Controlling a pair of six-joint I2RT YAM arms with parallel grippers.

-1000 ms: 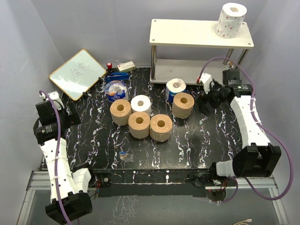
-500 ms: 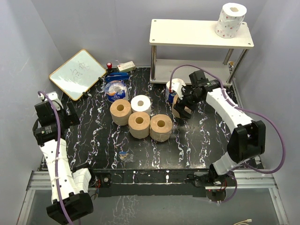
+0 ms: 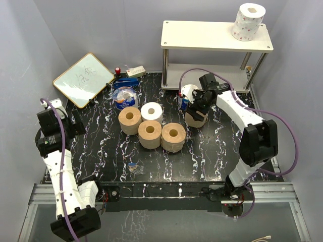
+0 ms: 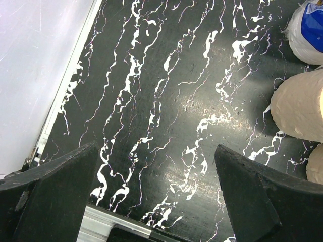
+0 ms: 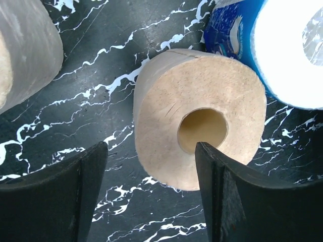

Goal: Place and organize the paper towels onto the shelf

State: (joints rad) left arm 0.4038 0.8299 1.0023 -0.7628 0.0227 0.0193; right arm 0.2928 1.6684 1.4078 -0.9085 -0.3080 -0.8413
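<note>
Item: tan-brown roll (image 5: 166, 101), upright on counter (image 5: 101, 50). Right pincer (image 5: 150, 151) apart, straddling its wall, likely for a core grip. Left pincer (image 4: 155, 148) apart, idle.

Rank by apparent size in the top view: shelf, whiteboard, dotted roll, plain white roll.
1. shelf
2. whiteboard
3. dotted roll, plain white roll: unranked. The dotted one looks larger, but stands on the shelf's top board, nearer the camera.

Black desk (image 3: 212, 151) veined white; tan rolls (image 3: 173, 137); a white roll (image 3: 151, 111); a blue-wrapped roll (image 5: 229, 30); cream shelf (image 3: 202, 35); dotted roll (image 3: 248, 22), dots seemingly reddish.
</note>
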